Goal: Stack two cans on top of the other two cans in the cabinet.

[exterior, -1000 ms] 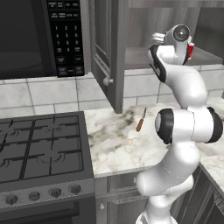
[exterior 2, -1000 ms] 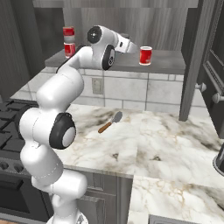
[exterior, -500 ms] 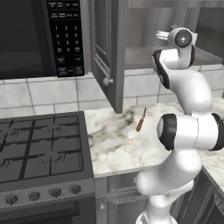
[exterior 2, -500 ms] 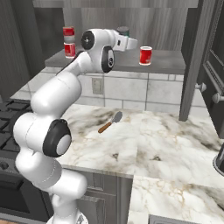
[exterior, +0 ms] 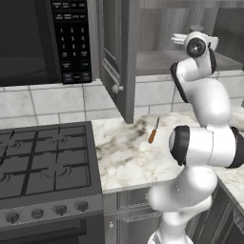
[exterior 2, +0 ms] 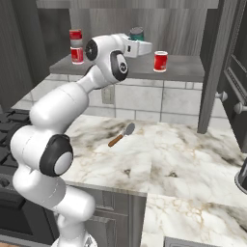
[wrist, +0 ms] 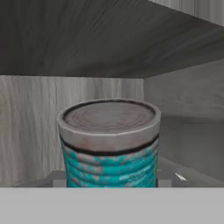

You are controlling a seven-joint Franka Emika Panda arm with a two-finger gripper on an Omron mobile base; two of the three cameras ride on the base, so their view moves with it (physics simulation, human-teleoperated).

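Reaching into the open cabinet, the gripper sits level over the inner shelf with the teal can right in front of it, upright and close enough that its ridged lid and blotchy label crowd the hand view. From the right base view the can's dark top pokes up just above the hand, so the can appears to sit between the fingers; the jaws are drawn in to about the can's width, and I judge they have it gripped, though the tips themselves cannot be seen. A side-on hold like this keeps the can vertical, which suits setting it down flat on another lid.

Just beyond the gripper to its right stands a single red can, a likely base for this one. Well off to the gripper's other side, two red cans are stacked one on the other at the shelf's far end, so half the job looks finished.

Below the gripper, on the marble worktop, lies a wooden-handled utensil, clear of the work. The door hangs open beside the black microwave.
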